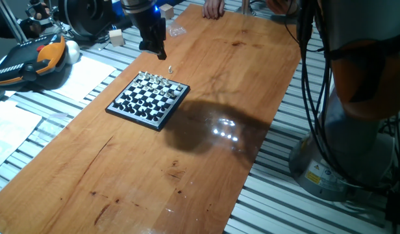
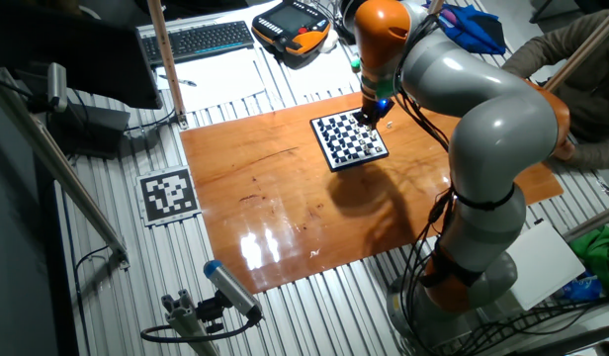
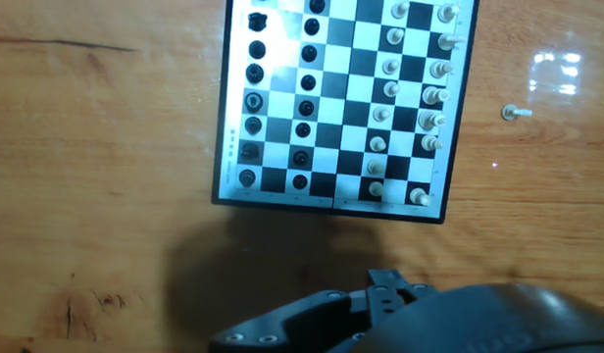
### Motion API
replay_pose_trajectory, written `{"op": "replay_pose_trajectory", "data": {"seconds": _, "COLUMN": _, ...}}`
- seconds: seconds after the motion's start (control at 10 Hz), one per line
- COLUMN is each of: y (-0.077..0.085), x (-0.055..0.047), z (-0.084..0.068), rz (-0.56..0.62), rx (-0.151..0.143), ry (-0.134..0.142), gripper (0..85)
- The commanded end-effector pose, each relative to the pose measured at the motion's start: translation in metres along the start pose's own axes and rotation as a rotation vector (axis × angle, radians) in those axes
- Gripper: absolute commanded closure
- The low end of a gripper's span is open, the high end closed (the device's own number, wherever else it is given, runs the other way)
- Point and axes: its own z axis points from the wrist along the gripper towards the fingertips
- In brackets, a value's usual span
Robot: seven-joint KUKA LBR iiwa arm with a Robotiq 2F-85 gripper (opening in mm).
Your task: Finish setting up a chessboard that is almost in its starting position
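Note:
The chessboard [image 1: 148,99] lies on the wooden table, with pale pieces along its far side and dark pieces along its near side. It also shows in the other fixed view [image 2: 350,139] and in the hand view [image 3: 336,98]. One small pale piece [image 1: 171,67] lies off the board on the wood; in the hand view [image 3: 516,112] it is to the right of the board. My gripper [image 1: 154,49] hangs high above the board's right edge, holding nothing I can see. Its fingers are shut. A dark part of the hand [image 3: 400,314] fills the hand view's bottom.
White paper sheets [image 1: 89,75] and an orange and black pendant [image 1: 31,58] lie left of the table. A wooden block [image 1: 117,38] and a person's hand [image 1: 213,8] are at the far end. The arm's base [image 1: 356,110] and cables stand to the right.

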Motion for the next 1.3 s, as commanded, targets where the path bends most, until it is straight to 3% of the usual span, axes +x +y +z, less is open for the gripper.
{"op": "replay_pose_trajectory", "data": {"seconds": 0.0, "y": 0.000, "x": 0.000, "z": 0.000, "rz": 0.028, "rx": -0.027, "ry": -0.062, "gripper": 85.0}}
{"op": "replay_pose_trajectory", "data": {"seconds": 0.1, "y": 0.000, "x": 0.000, "z": 0.000, "rz": 0.047, "rx": -0.087, "ry": -0.067, "gripper": 85.0}}
{"op": "replay_pose_trajectory", "data": {"seconds": 0.2, "y": 0.000, "x": 0.000, "z": 0.000, "rz": 0.055, "rx": -0.111, "ry": -0.054, "gripper": 85.0}}
{"op": "replay_pose_trajectory", "data": {"seconds": 0.3, "y": 0.000, "x": 0.000, "z": 0.000, "rz": 0.073, "rx": -0.115, "ry": -0.086, "gripper": 85.0}}
{"op": "replay_pose_trajectory", "data": {"seconds": 0.4, "y": 0.000, "x": 0.000, "z": 0.000, "rz": 0.075, "rx": -0.098, "ry": -0.149, "gripper": 85.0}}
{"op": "replay_pose_trajectory", "data": {"seconds": 0.5, "y": 0.000, "x": 0.000, "z": 0.000, "rz": 0.089, "rx": -0.099, "ry": -0.186, "gripper": 85.0}}
{"op": "replay_pose_trajectory", "data": {"seconds": 0.7, "y": 0.000, "x": 0.000, "z": 0.000, "rz": 0.096, "rx": -0.104, "ry": -0.190, "gripper": 85.0}}
{"op": "replay_pose_trajectory", "data": {"seconds": 0.8, "y": 0.000, "x": 0.000, "z": 0.000, "rz": 0.098, "rx": -0.137, "ry": -0.201, "gripper": 85.0}}
{"op": "replay_pose_trajectory", "data": {"seconds": 0.9, "y": 0.000, "x": 0.000, "z": 0.000, "rz": 0.096, "rx": -0.100, "ry": -0.211, "gripper": 85.0}}
{"op": "replay_pose_trajectory", "data": {"seconds": 1.1, "y": -0.001, "x": -0.001, "z": 0.001, "rz": 0.107, "rx": -0.101, "ry": -0.208, "gripper": 85.0}}
{"op": "replay_pose_trajectory", "data": {"seconds": 1.2, "y": -0.011, "x": -0.007, "z": 0.006, "rz": 0.107, "rx": -0.100, "ry": -0.208, "gripper": 68.0}}
